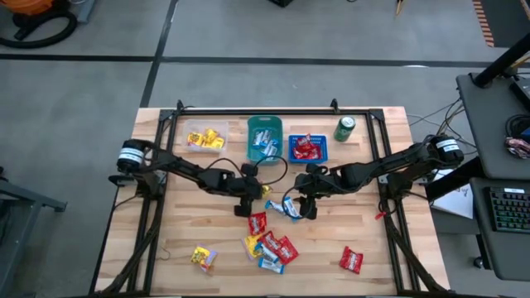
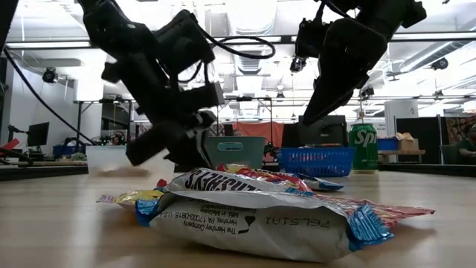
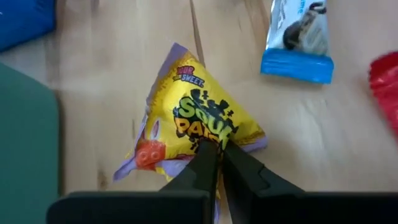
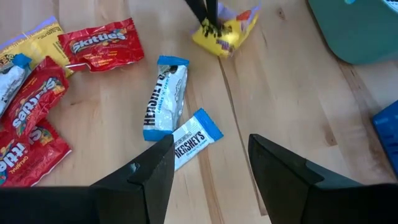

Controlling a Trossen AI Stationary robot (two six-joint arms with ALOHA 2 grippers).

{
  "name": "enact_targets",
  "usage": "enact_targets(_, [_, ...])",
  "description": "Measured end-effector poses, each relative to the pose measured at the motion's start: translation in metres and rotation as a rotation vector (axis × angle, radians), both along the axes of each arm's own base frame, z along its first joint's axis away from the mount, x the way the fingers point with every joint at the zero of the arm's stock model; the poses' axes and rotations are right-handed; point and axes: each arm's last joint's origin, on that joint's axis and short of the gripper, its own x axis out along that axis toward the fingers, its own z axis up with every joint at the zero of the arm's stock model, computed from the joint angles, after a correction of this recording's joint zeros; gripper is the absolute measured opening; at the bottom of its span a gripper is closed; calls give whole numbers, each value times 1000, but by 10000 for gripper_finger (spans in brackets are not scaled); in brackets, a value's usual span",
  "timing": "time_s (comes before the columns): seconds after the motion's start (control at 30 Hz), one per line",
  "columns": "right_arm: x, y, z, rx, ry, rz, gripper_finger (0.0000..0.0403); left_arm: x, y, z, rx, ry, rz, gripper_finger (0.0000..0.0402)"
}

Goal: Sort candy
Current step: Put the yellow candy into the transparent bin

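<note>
Wooden worktop (image 1: pixel 174 240): bins at 12 o'clock partly filled, many candies loose. Left claw (image 3: pixel 214 149) clamped a yellow Sour Patch packet (image 3: pixel 199 121); right claw (image 4: pixel 208 155) hung apart.

In the low view, the nearest white candy wrapper (image 2: pixel 253 216) fills the foreground and hides most of the pile behind it; only edges of red and yellow wrappers show past it. The clear bin (image 2: pixel 111 158) at the far left is blurred, and its contents cannot be made out there. In the high view, the contents of the three bins are too small to count. In the left wrist view, the left gripper (image 3: pixel 217 152) covers the near edge of the yellow candy (image 3: pixel 193 124), and a red wrapper (image 3: pixel 385 87) is cut off at the picture edge. The green bin (image 4: pixel 360 28) is cropped in the right wrist view, with only a corner showing.
</note>
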Motion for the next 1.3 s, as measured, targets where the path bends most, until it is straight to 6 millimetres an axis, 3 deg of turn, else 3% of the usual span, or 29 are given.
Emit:
enact_targets(0.2, [0, 0, 0, -2, -2, 3, 196, -17, 0, 37, -25, -9, 29, 0])
enact_targets(0.37, [1, 0, 0, -3, -15, 7, 196, -47, 7, 78, 4, -14, 112, 0])
enact_targets(0.6, [1, 0, 0, -12, -25, 20, 196, -98, 40, 117, 122, 6, 377, 0])
enact_targets(0.83, [3, 0, 1, -18, -40, 29, 196, -141, 99, 119, 135, 97, 661, 0])
enact_targets(1.03, [3, 0, 1, -23, -40, 36, 196, -162, 145, 112, -14, 128, 788, 0])
enact_targets(1.17, [3, 0, 1, -23, -40, 35, 196, -170, 163, 105, -45, 166, 862, 0])
enact_targets(1.3, [3, 0, 1, -23, -40, 36, 196, -167, 165, 98, -93, 195, 814, 10])
